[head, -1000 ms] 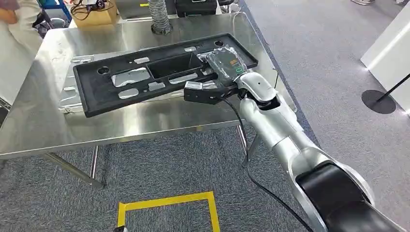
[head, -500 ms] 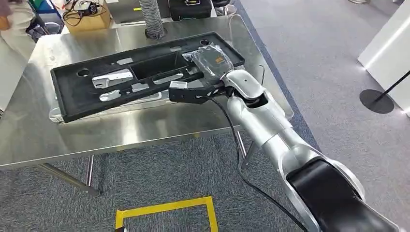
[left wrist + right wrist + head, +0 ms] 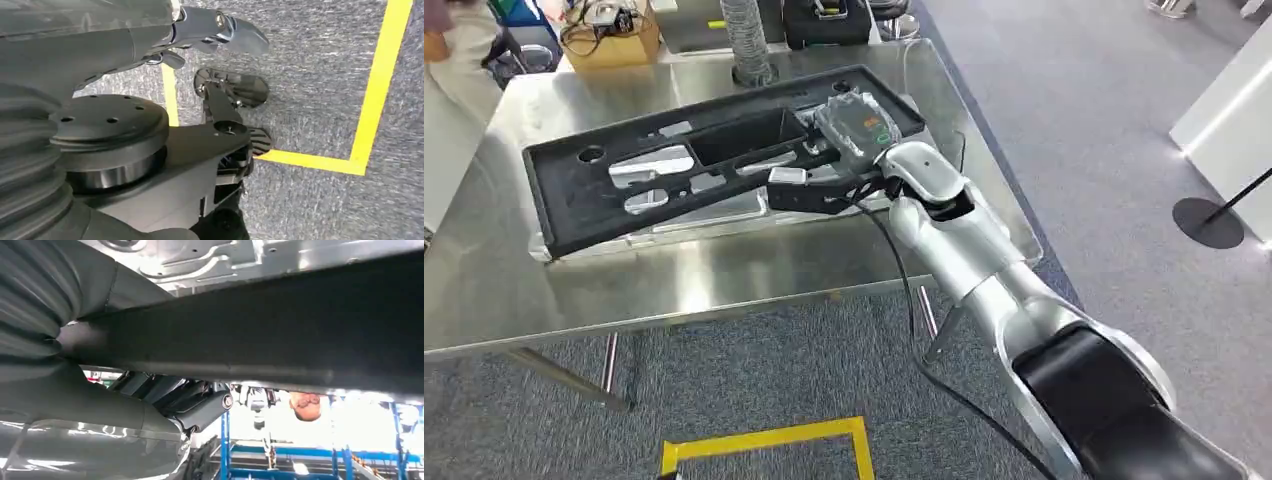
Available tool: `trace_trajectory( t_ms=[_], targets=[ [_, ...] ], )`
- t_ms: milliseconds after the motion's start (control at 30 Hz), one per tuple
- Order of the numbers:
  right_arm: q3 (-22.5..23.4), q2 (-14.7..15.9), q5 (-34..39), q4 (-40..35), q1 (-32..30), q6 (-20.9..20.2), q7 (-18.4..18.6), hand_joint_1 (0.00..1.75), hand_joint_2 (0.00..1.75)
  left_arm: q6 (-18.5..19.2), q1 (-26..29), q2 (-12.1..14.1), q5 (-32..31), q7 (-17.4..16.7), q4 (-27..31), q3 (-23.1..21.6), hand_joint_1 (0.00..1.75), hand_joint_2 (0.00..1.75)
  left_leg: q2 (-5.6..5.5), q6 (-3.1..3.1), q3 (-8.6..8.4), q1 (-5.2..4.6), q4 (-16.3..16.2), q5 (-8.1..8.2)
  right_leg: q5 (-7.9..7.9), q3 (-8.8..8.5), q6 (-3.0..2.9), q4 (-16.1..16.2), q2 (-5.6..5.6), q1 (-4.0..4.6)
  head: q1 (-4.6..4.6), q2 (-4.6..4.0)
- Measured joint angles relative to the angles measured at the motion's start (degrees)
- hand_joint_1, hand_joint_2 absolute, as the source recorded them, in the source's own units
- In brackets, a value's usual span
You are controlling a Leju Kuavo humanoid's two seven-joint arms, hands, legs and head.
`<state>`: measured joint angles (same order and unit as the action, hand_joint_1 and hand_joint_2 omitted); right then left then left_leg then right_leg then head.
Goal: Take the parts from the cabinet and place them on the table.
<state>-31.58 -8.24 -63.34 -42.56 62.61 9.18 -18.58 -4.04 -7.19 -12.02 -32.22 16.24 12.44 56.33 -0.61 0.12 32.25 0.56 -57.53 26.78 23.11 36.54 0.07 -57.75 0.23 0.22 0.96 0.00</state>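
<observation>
A long black plastic panel (image 3: 714, 165) with several cut-outs and silver inserts lies slantwise across the steel table (image 3: 674, 270). My right hand (image 3: 856, 125) grips the panel's right end from above, near the table's right side. In the right wrist view the panel's dark edge (image 3: 280, 335) crosses in front of the camera, with the dark fingers (image 3: 200, 405) on its upper side and a shiny metal part beneath it. My left hand (image 3: 220, 30) hangs over the grey carpet with its fingers apart and nothing in them.
A cardboard box (image 3: 614, 30), a grey ribbed hose (image 3: 744, 40) and a black case (image 3: 824, 18) stand at the table's far edge. A person (image 3: 444, 60) stands at the far left. Yellow tape (image 3: 764, 440) marks the carpet. A black round base (image 3: 1209, 218) lies to the right.
The whole picture has shifted, so the camera moved. My right hand still grips the panel, which now reaches a little further left across the table.
</observation>
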Motion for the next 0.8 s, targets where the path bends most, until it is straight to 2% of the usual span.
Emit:
trace_trajectory(
  t_ms=[67, 100, 133, 167, 233, 267, 300, 333, 400, 433, 467, 500, 533, 600, 633, 667, 733, 767, 800],
  targets=[
    [0.0, 0.0, -0.1, 0.1, 0.0, -0.1, 0.3, 1.75, 1.75, 0.0, -0.1, 0.0, -0.2, -0.1, 0.0, 0.0, 0.00, 1.75, 0.07, -0.67, -0.33, 0.06, 0.4, 0.21, 0.31, -0.06, -0.56, 0.1, 0.14, 0.09, -0.06, 0.00],
    [0.0, 0.0, -0.1, 0.0, 0.1, -0.1, 0.4, 1.75, 1.75, 0.0, -0.1, 0.0, -0.2, -0.1, 0.0, 0.0, 0.00, 1.75, 0.09, -0.99, -0.36, 0.05, 0.2, 0.82, 0.19, -0.82, -0.84, 0.9, 0.10, -0.69, -0.04, 0.02],
    [0.0, 0.0, -0.1, 0.1, 0.2, -0.1, 0.4, 1.75, 1.75, 0.1, -0.1, 0.0, -0.3, -0.2, 0.0, 0.0, 0.00, 1.75, 0.22, -1.25, 0.10, -0.01, -1.5, 1.66, 0.37, -1.32, -1.14, 1.2, 0.09, -0.65, 0.16, 0.00],
    [0.0, 0.0, -0.2, 0.1, 0.4, -0.1, 0.4, 1.75, 1.75, 0.1, -0.2, 0.0, -0.4, -0.2, 0.0, 0.0, 0.00, 1.75, 0.22, -1.50, 1.87, 0.13, -5.1, 3.36, 0.51, -1.56, -1.38, 1.2, 0.05, -0.63, 0.53, 0.02],
    [-0.1, -0.1, -0.2, 0.2, 0.4, -0.2, 0.3, 1.75, 1.75, 0.1, -0.2, 0.0, -0.4, -0.4, 0.0, 0.0, 0.00, 1.75, 0.24, -1.94, 7.21, 0.35, -14.6, 6.94, 1.00, -1.86, -1.68, 1.1, 0.05, -0.54, 0.46, 0.00],
    [-0.2, -0.1, -0.3, 0.4, 0.3, -0.2, 0.3, 1.75, 1.75, 0.1, -0.2, 0.0, -0.4, -0.5, 0.0, 0.0, 0.00, 1.75, 0.24, -2.08, 9.45, 0.38, -17.9, 7.46, 1.23, -2.05, -1.67, 1.1, 0.08, -0.53, 0.48, 0.02],
    [-0.3, -0.1, -0.3, 0.5, 0.3, -0.2, 0.3, 1.75, 1.75, 0.1, -0.1, 0.0, -0.4, -0.5, 0.0, 0.0, 0.00, 1.75, 0.25, -2.16, 10.26, 0.43, -18.2, 6.27, 1.51, -2.31, -1.62, 1.0, 0.12, -0.54, 0.44, 0.00],
    [-0.4, -0.1, -0.3, 0.6, 0.3, -0.2, 0.3, 1.75, 1.75, 0.1, -0.1, 0.0, -0.4, -0.5, 0.0, 0.0, 0.00, 1.75, 0.26, -2.19, 9.47, 0.52, -15.4, 3.66, 1.91, -2.71, -1.49, 0.8, 0.19, -0.57, 0.48, 0.02],
    [-0.4, -0.1, -0.3, 0.6, 0.3, -0.2, 0.3, 1.75, 1.75, 0.1, -0.1, 0.1, -0.4, -0.5, 0.0, 0.0, 0.00, 1.75, 0.33, -2.02, 5.36, 0.68, -5.4, -2.86, 2.87, -3.89, -1.15, 0.6, 0.24, -0.60, 0.46, 0.00],
    [-0.4, -0.1, -0.3, 0.6, 0.3, -0.2, 0.4, 1.75, 1.75, 0.1, -0.1, 0.1, -0.4, -0.5, 0.0, 0.0, 0.00, 1.75, 0.43, -1.82, 3.85, 0.69, -1.6, -4.13, 3.35, -4.29, -0.85, 0.6, 0.21, -0.59, 0.44, 0.02],
    [-0.4, -0.1, -0.3, 0.7, 0.5, -0.3, 0.3, 1.75, 1.75, 0.1, -0.1, 0.1, -0.4, -0.6, 0.0, 0.0, 0.00, 1.75, 0.37, -1.61, 3.15, 0.24, -0.9, -3.54, 3.50, -4.21, -0.55, 0.4, 0.36, -0.23, 0.46, 0.00],
    [-0.4, -0.1, -0.3, 0.8, 0.5, -0.2, 0.2, 1.75, 1.75, 0.2, -0.3, 0.1, -0.4, -0.6, 0.0, 0.0, 0.00, 1.75, 0.36, -0.96, 2.89, 0.21, -0.4, -2.85, 3.42, -3.99, -0.25, 0.4, 0.35, -0.26, 0.46, 0.02],
    [-0.4, -0.1, -0.2, 0.9, 0.5, -0.2, 0.2, 1.75, 1.75, 0.2, -0.2, 0.1, -0.4, -0.6, 0.0, 0.0, 0.00, 1.75, 0.31, -0.79, 3.02, 0.12, -0.4, -2.78, 3.51, -4.02, -0.03, 0.5, 0.29, -0.35, 0.20, 0.00],
    [-0.5, -0.1, -0.1, 0.9, 0.5, -0.2, 0.0, 1.75, 1.75, 0.0, -0.2, 0.1, -0.4, -0.5, 0.0, 0.0, 0.00, 1.75, 0.25, -0.02, 2.72, 0.37, 0.0, -2.71, 3.94, -4.27, 0.71, 0.6, 0.18, -0.28, 0.26, 0.02],
    [-0.5, -0.1, 0.0, 0.9, 0.6, -0.2, 0.0, 1.75, 1.75, 0.0, -0.1, 0.1, -0.4, -0.4, 0.0, 0.0, 0.00, 1.75, 0.22, 0.24, 2.34, 0.50, 0.3, -2.75, 4.54, -4.01, 0.97, -0.5, 0.09, -0.61, 0.20, 0.00],
    [-0.5, -0.1, 0.0, 0.9, 0.9, -0.2, 0.0, 1.75, 1.75, 0.0, -0.2, 0.1, -0.3, -0.3, 0.0, 0.0, 0.00, 1.75, 0.27, 0.61, 2.23, 0.50, 0.4, -2.54, 6.01, -2.37, 1.22, -3.5, 0.06, -0.58, 0.02, 0.02],
    [-0.5, -0.1, 0.1, 0.9, 1.0, -0.2, 0.0, 1.75, 1.75, 0.0, -0.3, 0.1, -0.4, -0.3, 0.0, 0.0, 0.00, 1.75, 0.28, 0.93, 2.06, 0.46, 0.3, -2.30, 9.58, 3.23, 1.62, -13.2, 0.06, -0.62, 0.04, 0.02],
    [-0.5, -0.1, 0.1, 1.1, 0.9, -0.2, 0.0, 1.75, 1.75, 0.0, -0.3, 0.1, -0.4, -0.3, 0.0, 0.0, 0.00, 1.75, 0.27, 1.03, 1.97, 0.44, 0.3, -2.09, 10.31, 5.69, 1.74, -16.9, 0.05, -0.63, 0.00, 0.00],
    [-0.5, -0.1, 0.1, 1.3, 0.8, -0.2, 0.0, 1.75, 1.75, 0.0, -0.2, 0.1, -0.4, -0.3, 0.0, 0.0, 0.00, 1.75, 0.23, 1.00, 1.75, 0.44, 0.2, -1.86, 9.50, 7.04, 1.76, -18.0, 0.05, -0.66, 0.02, 0.02]
  ],
)
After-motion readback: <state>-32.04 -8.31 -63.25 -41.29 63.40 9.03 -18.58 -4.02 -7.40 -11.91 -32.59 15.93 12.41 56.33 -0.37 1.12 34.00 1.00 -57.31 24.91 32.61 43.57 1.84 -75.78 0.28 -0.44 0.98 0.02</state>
